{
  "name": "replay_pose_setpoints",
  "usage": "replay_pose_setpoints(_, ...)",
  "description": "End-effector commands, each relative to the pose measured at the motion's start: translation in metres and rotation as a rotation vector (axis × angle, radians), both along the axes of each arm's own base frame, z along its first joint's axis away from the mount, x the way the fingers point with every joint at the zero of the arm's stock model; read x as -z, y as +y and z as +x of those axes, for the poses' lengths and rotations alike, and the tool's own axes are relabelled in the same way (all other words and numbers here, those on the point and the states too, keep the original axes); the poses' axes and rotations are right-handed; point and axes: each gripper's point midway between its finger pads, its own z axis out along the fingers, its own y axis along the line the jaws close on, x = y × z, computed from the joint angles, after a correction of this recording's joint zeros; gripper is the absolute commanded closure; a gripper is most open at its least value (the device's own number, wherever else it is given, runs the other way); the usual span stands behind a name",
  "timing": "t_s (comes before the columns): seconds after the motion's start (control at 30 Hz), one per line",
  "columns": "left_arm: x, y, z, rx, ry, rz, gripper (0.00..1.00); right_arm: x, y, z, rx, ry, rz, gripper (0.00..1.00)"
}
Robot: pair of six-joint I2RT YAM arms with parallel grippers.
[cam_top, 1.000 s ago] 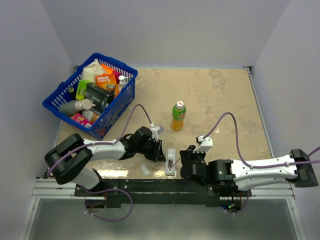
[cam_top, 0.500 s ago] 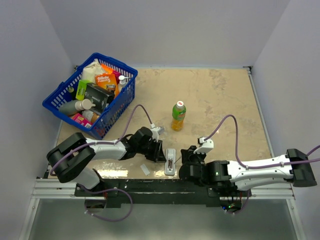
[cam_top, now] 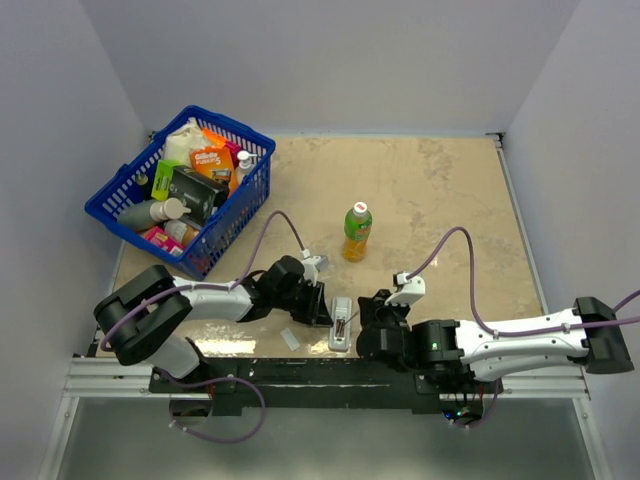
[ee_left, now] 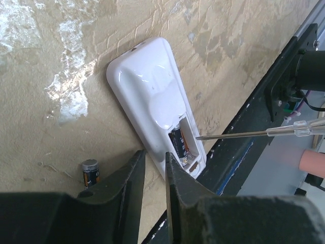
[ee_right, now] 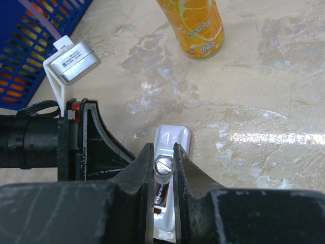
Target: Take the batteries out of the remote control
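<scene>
The white remote control (cam_top: 341,322) lies near the table's front edge with its compartment open. In the left wrist view the remote (ee_left: 147,96) holds one dark battery (ee_left: 179,145) in the recess. A second battery (ee_left: 90,172) lies loose on the table beside it. My left gripper (ee_left: 154,158) hovers at the remote's left edge, jaws almost together with nothing between them. My right gripper (ee_right: 163,157) is shut on a screwdriver (ee_right: 163,166). The screwdriver's thin tip (ee_left: 203,136) reaches the compartment. The remote (ee_right: 172,140) and its battery (ee_right: 160,195) show between my right fingers.
A small flat white cover piece (cam_top: 290,339) lies left of the remote. A white-capped orange bottle (cam_top: 356,231) stands mid-table. A blue basket (cam_top: 135,175) full of goods sits at the far left. The black rail (cam_top: 300,372) runs along the front edge.
My right gripper has edged slightly left toward the remote with the screwdriver. The left gripper and the remote have barely moved.
</scene>
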Motion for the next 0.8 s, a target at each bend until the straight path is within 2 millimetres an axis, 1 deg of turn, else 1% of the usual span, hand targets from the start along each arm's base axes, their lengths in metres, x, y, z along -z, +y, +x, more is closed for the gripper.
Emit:
replay_pose_setpoints(0.0,-0.002,-0.004,-0.001,0.008,-0.007,-0.024,0.74,-0.017,0.005,0.002,0.009,-0.019,0.056,1.0)
replay_pose_setpoints(0.17,0.0,-0.004,-0.002,0.002,-0.002,-0.034,0.74,-0.011,0.0,0.001,0.017,-0.009,0.055,1.0)
replay_pose_setpoints(0.3,0.001,-0.005,-0.005,0.003,0.011,-0.042,0.74,0.004,-0.002,0.0,0.02,0.007,0.064,1.0)
replay_pose_setpoints(0.5,-0.001,-0.007,-0.005,0.008,0.01,-0.051,0.74,0.018,-0.002,0.0,0.026,0.011,0.041,1.0)
replay_pose_setpoints(0.63,0.0,-0.008,-0.006,0.013,0.016,-0.047,0.75,0.022,0.0,0.0,0.04,0.017,0.036,1.0)
replay_pose_setpoints(0.77,0.001,-0.008,-0.006,0.009,0.014,-0.044,0.75,0.023,0.004,0.0,0.045,0.026,0.094,1.0)
